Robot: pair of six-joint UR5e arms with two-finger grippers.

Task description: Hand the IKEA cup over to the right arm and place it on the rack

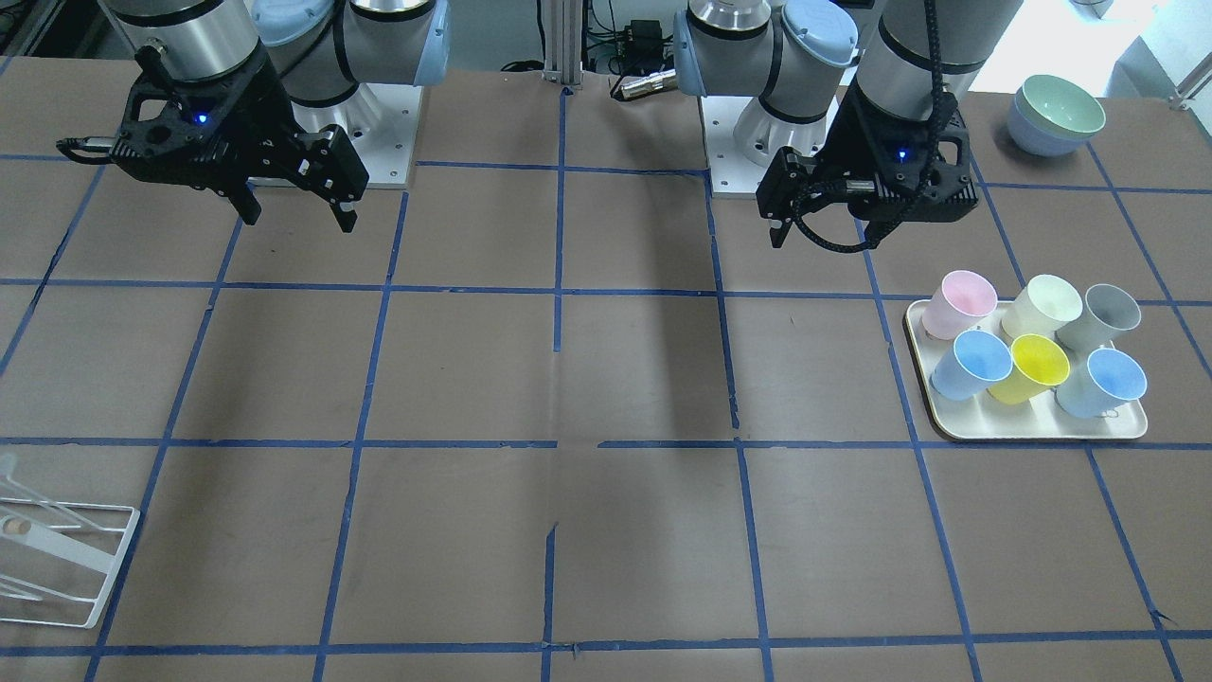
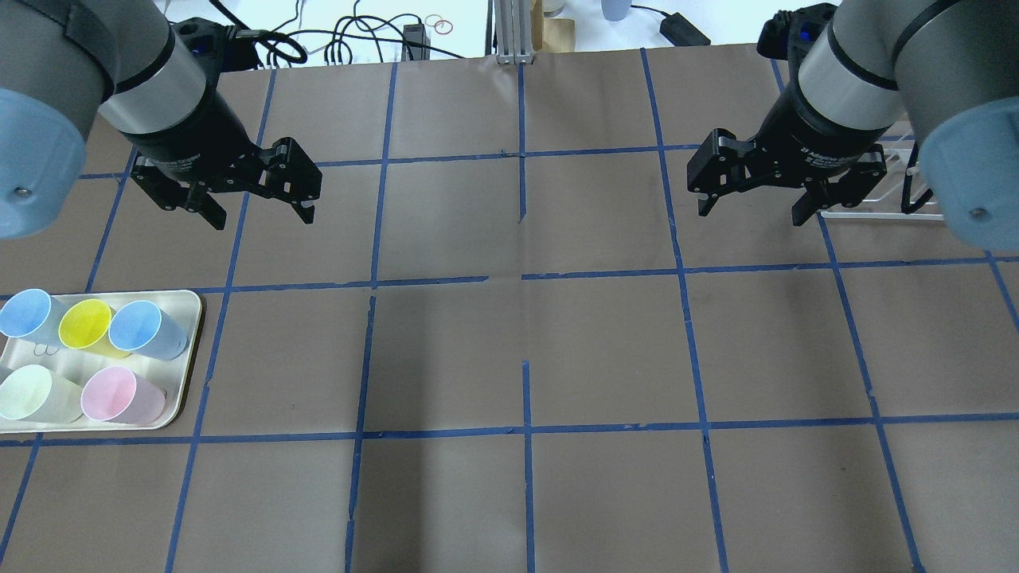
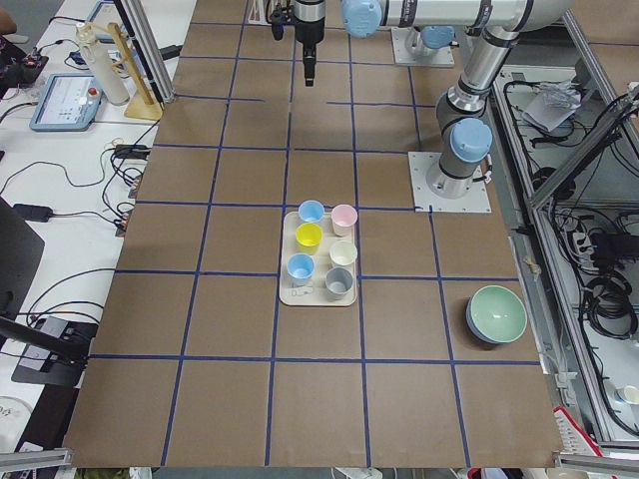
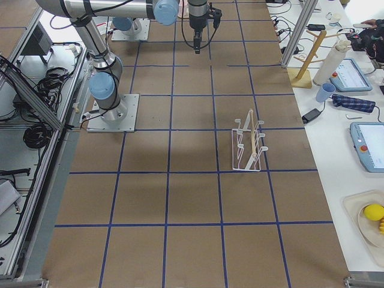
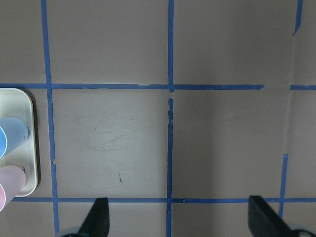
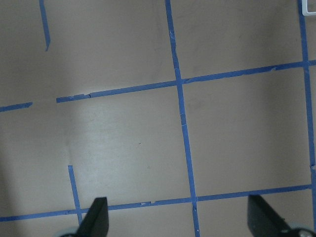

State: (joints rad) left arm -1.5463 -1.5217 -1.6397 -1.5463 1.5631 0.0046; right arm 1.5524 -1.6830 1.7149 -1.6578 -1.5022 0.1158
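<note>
Tray (image 1: 1032, 434): 6 cups (image 1: 1034, 367), 2 blue incl. IKEA cup (image 1: 971, 365). 1 rack (image 1: 57, 559), well apart from tray. Left end effector (image 2: 263, 216), right end effector (image 2: 752, 213): fingers spread, empty.

Straight down on the brown table (image 5: 113, 133), blue tape lines (image 5: 170, 49) gridding it. The left gripper (image 5: 182, 220) hangs above, black fingertips (image 5: 100, 217) spread wide. At the left edge, a cream tray (image 5: 30, 148) holds a pale blue cup (image 5: 14, 133) with a pink cup (image 5: 10, 180) just beside it.

Faint lettering on the right gripper (image 2: 752, 213) reads roughly "2F Adaptive"
</note>
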